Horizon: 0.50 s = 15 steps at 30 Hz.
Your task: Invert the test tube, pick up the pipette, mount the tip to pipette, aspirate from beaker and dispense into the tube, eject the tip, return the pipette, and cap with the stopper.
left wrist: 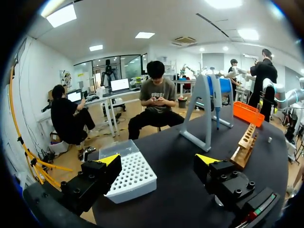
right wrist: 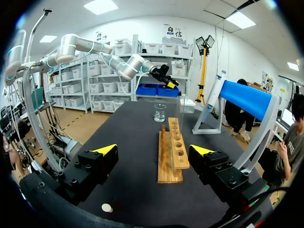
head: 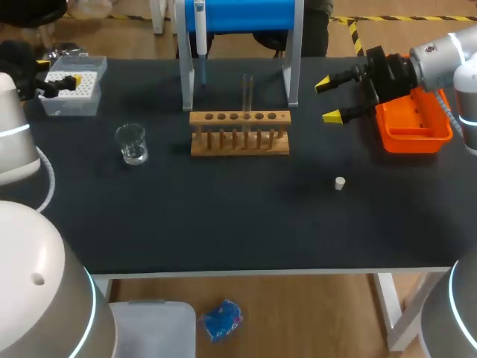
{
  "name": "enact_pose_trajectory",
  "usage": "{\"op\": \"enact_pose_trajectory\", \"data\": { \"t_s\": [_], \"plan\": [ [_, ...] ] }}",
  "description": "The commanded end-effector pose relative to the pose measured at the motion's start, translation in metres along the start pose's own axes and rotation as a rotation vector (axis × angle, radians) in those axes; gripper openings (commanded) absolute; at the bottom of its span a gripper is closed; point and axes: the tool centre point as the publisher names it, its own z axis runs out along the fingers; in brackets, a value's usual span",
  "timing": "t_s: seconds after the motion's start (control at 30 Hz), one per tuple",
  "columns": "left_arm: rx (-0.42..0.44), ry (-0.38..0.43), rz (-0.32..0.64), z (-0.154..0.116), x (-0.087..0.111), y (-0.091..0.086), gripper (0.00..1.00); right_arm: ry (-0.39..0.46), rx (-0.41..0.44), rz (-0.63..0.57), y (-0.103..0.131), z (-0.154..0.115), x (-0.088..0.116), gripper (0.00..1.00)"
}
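Note:
A clear test tube (head: 247,93) stands upright in the wooden rack (head: 238,133) at mid-table. The pipette (head: 200,33) hangs on the blue-topped stand (head: 291,71) behind the rack. A glass beaker (head: 132,143) sits left of the rack, and the tip box (head: 71,88) is at the far left. The small white stopper (head: 340,183) lies on the mat, right of the rack. My left gripper (head: 65,82) hovers open over the tip box (left wrist: 130,173). My right gripper (head: 333,99) is open beside the orange tray, facing the rack (right wrist: 171,152), and holds nothing.
An orange tray (head: 414,123) sits at the right edge, under my right arm. The stand's legs rise just behind the rack. From my right wrist the stopper (right wrist: 107,207) lies below the gripper and the beaker (right wrist: 160,112) beyond the rack.

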Motion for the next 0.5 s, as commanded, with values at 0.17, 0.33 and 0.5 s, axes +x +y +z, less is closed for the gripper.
{"op": "enact_pose_trajectory", "data": {
  "t_s": [0.17, 0.33, 0.5],
  "plan": [
    [-0.002, 0.003, -0.001, 0.000, -0.001, 0.000, 1.00, 0.001, 0.000, -0.001, 0.000, -0.001, 0.000, 1.00],
    [-0.031, -0.020, -0.016, 0.011, -0.013, 0.008, 1.00, 0.001, 0.000, -0.001, 0.000, -0.001, 0.000, 1.00],
    [-0.073, -0.091, -0.076, 0.029, -0.039, 0.015, 1.00, 0.001, 0.000, -0.001, 0.000, -0.001, 0.000, 1.00]
  ]
}}
